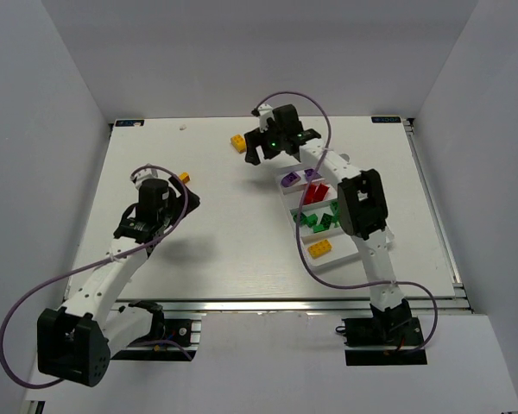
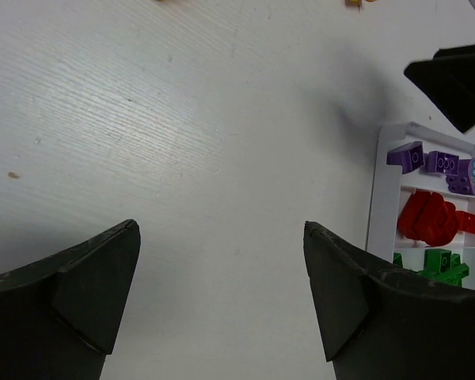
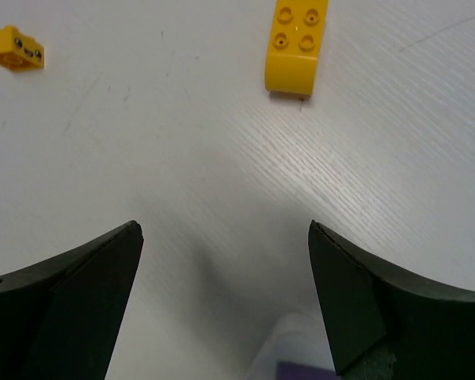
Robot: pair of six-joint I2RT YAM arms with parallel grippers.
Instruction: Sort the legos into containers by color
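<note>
The white tray [image 1: 338, 259] lies right of centre, under my right arm. Its compartments hold purple legos [image 1: 290, 179], red legos [image 1: 315, 193], green legos [image 1: 319, 222] and a yellow lego [image 1: 320, 249]. A yellow lego [image 1: 237, 142] lies loose on the table at the back, a small orange one [image 1: 184, 177] at the left. My right gripper [image 1: 266, 157] hangs open just past the tray's far end, empty. Its wrist view shows the yellow lego [image 3: 297, 43] ahead, the orange lego [image 3: 14, 47] and a purple lego [image 3: 305, 370]. My left gripper [image 1: 188, 198] is open and empty over bare table.
In the left wrist view the open left gripper [image 2: 222, 229] faces the tray [image 2: 382, 198] with purple legos [image 2: 416, 156], red legos [image 2: 431, 218] and green legos [image 2: 439, 265]. The black right gripper [image 2: 455, 79] shows above it. White walls enclose the table.
</note>
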